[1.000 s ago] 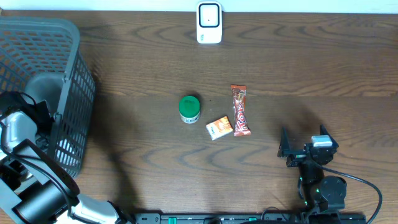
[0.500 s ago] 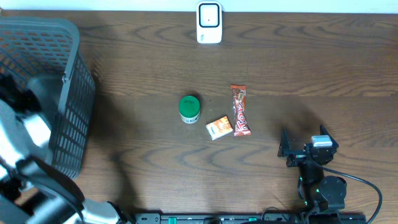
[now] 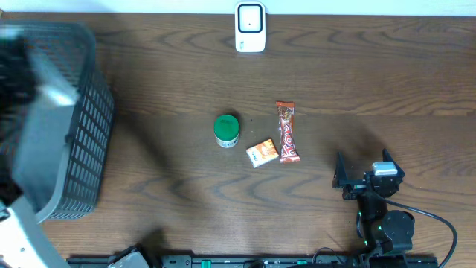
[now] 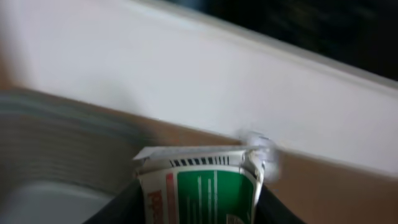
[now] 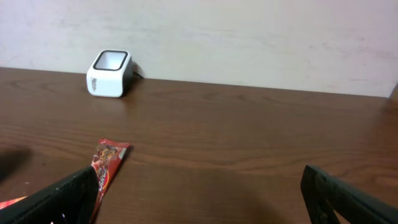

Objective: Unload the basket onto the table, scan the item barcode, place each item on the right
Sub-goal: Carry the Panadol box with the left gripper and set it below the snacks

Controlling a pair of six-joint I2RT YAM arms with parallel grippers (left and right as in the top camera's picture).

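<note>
At the far left, the basket [image 3: 78, 141] stood on the table [image 3: 312, 216], and the left arm above it showed only as a blur in the overhead view. The wrist view settled the matter. The left gripper [image 4: 199, 214] was clenched on a green-and-white packet [image 4: 199, 186], with a dark finger on either side of it. The packet stood upright, and a strip of barcode ran along its top edge. It was off the table, over the basket end, and well apart from the scanner [image 3: 250, 27].

Further right lay a green jar [image 3: 227, 129]. Beyond it were a small orange box [image 3: 262, 152] and a bar [image 3: 286, 132], which lay just beside each other. None of these was held. The scanner sat at the far edge of the table, above that group.

At the right, the right gripper [image 5: 205, 202] hung still above the table with its jaws spread wide and nothing between them.

By my reading, the step in hand was the carry: the packet was gripped but not yet presented. The next move likely called for a long reach across to the scanner. The wrist would then have to turn so the barcode strip faced the scanner's window squarely, without the grip loosening.
</note>
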